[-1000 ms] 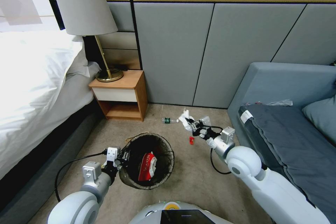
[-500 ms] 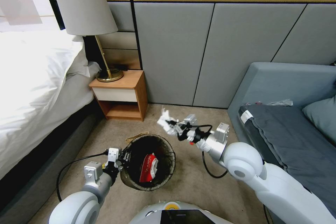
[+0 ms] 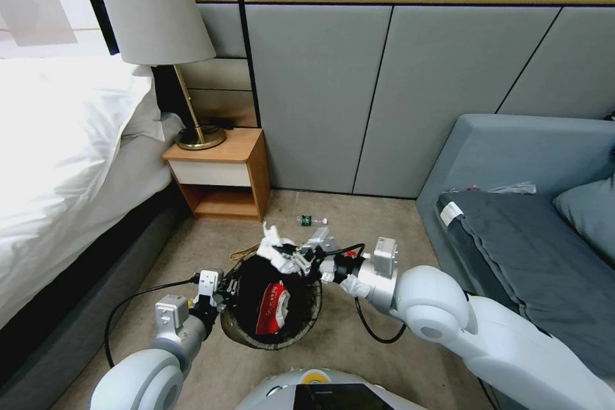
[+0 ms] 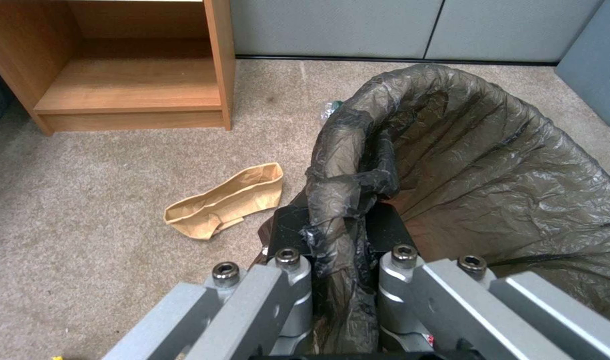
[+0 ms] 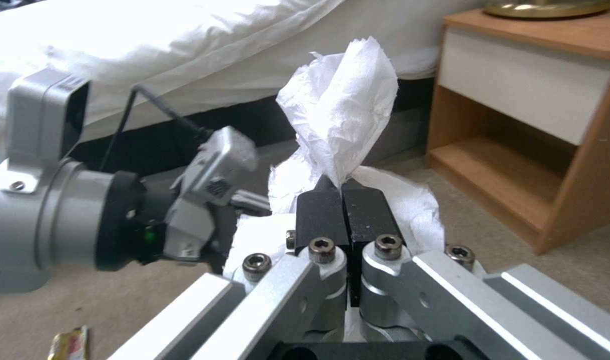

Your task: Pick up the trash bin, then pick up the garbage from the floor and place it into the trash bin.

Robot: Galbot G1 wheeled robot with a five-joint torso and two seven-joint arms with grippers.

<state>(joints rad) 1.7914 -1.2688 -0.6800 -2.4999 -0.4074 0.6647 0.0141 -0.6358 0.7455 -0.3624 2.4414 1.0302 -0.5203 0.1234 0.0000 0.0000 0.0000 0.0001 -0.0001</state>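
1. The right gripper [image 5: 340,200] is closed tight on a crumpled white paper scrap [image 5: 342,115], which sticks out past the fingertips, above the trash bin [image 3: 272,307].
2. The left gripper [image 4: 338,230] is clamped on the bin's bag-lined rim.
3. A red-and-white wrapper [image 3: 272,307] lies inside; a small bottle [image 3: 311,221] and brown paper bag [image 4: 224,202] are on the carpet.

The trash bin [image 3: 272,327] shows just its dark liner, the white wall hidden beneath. The bin's far rim sits behind white paper [image 3: 277,252] pinched in the right hand [image 3: 296,262]. The bottle [image 3: 311,221] near the far wall is too small to read.
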